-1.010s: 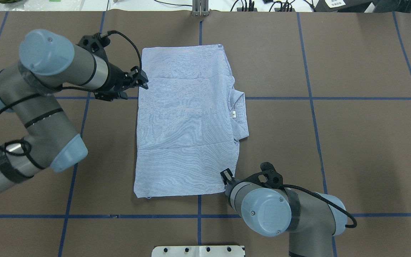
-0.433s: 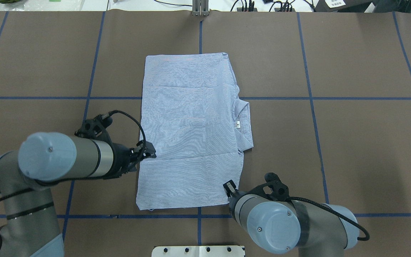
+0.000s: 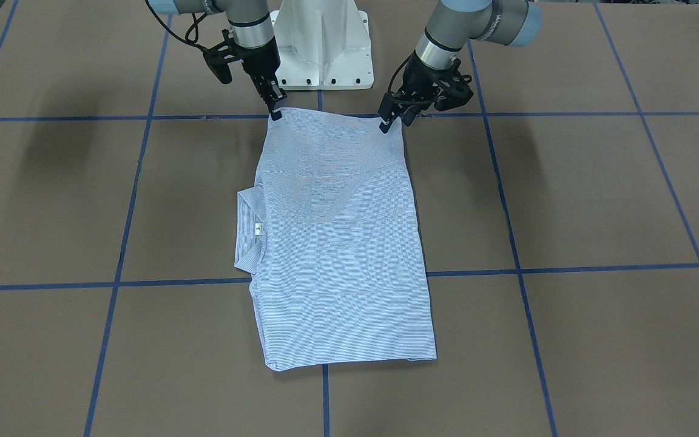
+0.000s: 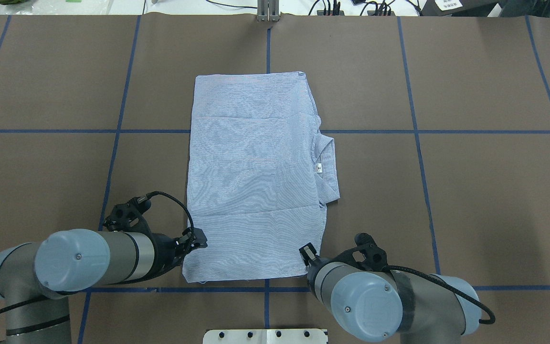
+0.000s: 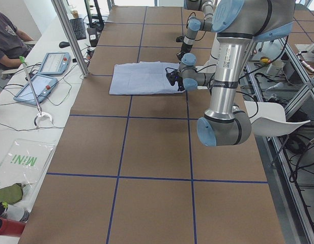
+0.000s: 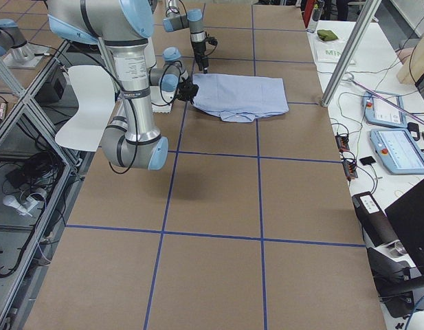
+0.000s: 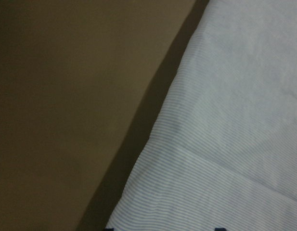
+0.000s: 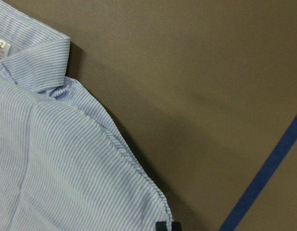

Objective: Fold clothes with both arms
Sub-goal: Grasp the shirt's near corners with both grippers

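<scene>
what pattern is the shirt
The shirt is light blue with fine white stripes, clearest in the right wrist view.

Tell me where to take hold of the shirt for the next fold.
Pinch the shirt at its two corners nearest the robot, left tool and right tool each from its own outer side. It lies flat and long, so that short edge lifts evenly.
</scene>
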`<state>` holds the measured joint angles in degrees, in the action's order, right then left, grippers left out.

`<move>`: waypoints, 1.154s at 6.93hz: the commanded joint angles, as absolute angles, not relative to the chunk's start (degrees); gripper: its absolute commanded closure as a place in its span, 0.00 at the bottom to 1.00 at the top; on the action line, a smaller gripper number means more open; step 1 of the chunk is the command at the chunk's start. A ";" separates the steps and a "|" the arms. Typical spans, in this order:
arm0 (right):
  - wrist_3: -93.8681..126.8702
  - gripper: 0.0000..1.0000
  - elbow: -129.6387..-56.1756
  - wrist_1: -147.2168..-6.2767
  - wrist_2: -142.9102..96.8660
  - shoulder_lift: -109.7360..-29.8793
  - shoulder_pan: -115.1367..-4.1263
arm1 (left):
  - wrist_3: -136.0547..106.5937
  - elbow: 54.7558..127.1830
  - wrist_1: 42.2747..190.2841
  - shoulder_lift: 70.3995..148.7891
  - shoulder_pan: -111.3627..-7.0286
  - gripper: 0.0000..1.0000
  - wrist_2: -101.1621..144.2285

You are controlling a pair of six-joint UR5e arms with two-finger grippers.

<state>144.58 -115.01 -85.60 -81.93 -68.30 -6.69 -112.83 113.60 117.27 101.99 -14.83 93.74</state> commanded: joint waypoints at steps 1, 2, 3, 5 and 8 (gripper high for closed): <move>144.58 1.00 -115.05 -85.61 -82.00 -68.29 -6.68 | -114.78 112.16 117.16 101.78 -11.09 0.26 91.42; 144.58 1.00 -115.14 -85.61 -82.00 -68.29 -6.68 | -115.13 112.24 117.16 101.86 -10.99 0.31 91.41; 144.58 1.00 -115.14 -85.61 -82.00 -68.29 -6.68 | -115.40 112.32 117.07 101.78 -10.99 0.54 91.32; 144.49 1.00 -115.14 -85.61 -82.00 -68.38 -6.77 | -115.75 112.32 117.07 101.69 -11.07 1.00 91.32; 145.89 1.00 -121.42 -85.87 -81.65 -73.44 -5.12 | -116.01 118.35 116.19 100.73 -10.12 1.00 92.02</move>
<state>144.88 -117.52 -85.71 -81.94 -70.19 -6.42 -115.85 114.97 116.61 101.11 -10.79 91.54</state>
